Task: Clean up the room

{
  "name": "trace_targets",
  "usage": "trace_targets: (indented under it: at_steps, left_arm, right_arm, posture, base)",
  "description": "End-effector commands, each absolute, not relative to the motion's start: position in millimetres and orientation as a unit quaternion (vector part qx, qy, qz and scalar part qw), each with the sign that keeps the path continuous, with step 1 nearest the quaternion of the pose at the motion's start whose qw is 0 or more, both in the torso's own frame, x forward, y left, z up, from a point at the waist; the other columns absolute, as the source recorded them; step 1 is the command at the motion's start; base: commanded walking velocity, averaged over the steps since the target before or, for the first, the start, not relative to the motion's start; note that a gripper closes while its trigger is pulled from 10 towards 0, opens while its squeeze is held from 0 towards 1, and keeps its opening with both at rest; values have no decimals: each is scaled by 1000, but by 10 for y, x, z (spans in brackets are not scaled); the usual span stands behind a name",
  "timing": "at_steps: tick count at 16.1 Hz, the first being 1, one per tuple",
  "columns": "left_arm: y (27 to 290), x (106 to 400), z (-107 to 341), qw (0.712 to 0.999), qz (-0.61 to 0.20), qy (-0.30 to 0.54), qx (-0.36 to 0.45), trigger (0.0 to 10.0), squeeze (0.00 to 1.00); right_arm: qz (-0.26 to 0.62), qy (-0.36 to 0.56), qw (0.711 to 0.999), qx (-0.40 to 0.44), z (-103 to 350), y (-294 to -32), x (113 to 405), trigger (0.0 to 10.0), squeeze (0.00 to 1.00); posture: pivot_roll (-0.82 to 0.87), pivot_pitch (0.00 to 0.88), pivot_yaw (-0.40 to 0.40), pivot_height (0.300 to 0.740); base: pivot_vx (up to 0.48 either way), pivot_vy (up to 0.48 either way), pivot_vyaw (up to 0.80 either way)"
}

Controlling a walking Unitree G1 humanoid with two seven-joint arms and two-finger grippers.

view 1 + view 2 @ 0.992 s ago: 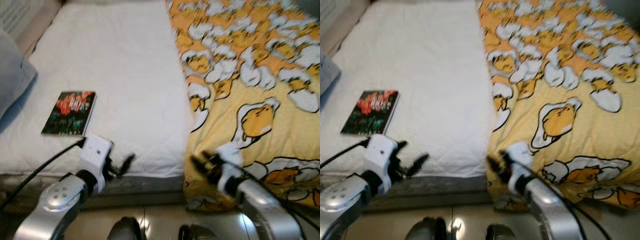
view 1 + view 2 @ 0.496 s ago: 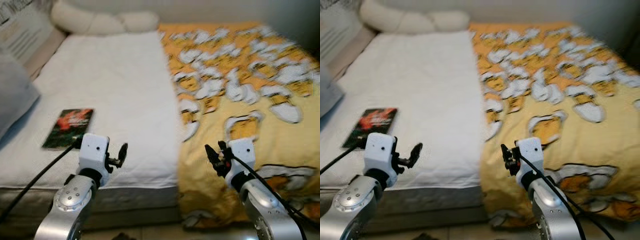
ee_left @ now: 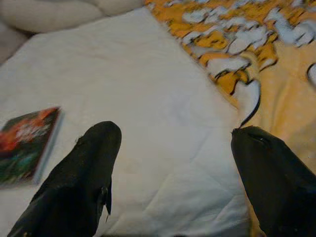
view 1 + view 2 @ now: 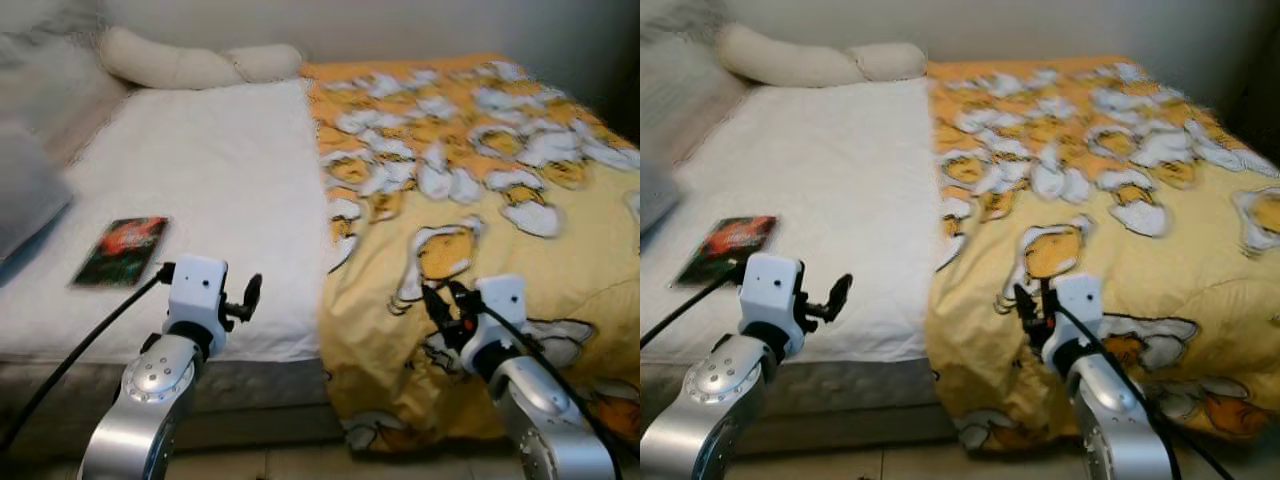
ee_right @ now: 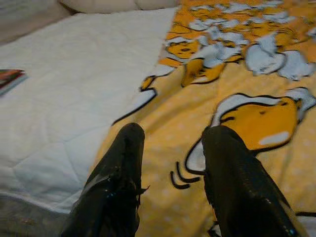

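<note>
Head views show a bed (image 4: 200,170), its right half under a yellow blanket (image 4: 480,200), a book (image 4: 121,251) left. Wrist views show the left gripper (image 3: 173,163) spread above the sheet, the right gripper (image 5: 170,168) spread over the blanket.

**Layout of the bed as seen from its near edge**

A bed (image 4: 220,180) is lying ahead of the robot. A blanket (image 4: 500,180) is covering the bed's right half and hanging over its near edge. A book (image 4: 122,251) is lying on the left half, near the front. Pillows (image 4: 190,62) are lying along the far end. The left gripper (image 4: 252,297) is hovering over the near edge, right of the book; the right gripper (image 4: 440,300) is hovering over the blanket.
</note>
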State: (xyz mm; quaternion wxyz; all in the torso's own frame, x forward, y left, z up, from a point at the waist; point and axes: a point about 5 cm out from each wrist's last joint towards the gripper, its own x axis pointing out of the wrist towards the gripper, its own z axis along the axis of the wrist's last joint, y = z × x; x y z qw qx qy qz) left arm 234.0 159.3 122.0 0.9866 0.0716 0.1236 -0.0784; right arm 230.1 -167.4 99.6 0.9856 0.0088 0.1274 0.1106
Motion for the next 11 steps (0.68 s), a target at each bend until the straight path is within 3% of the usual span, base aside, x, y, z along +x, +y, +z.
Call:
trace_targets:
  at_steps: [1, 11]
  left_arm:
    - [1628, 2367, 1259, 988, -68, 117, 81, 10000, 0]
    - [1628, 2367, 1259, 988, -68, 117, 81, 10000, 0]
  right_arm:
    - [114, 123, 986, 15, 1016, -1655, 2320, 10000, 0]
    - [114, 123, 986, 15, 1016, -1655, 2320, 10000, 0]
  posture:
    - [-60, 0, 64, 740]
    - [-60, 0, 64, 740]
  base:
    - [0, 0, 0]
    - [0, 0, 0]
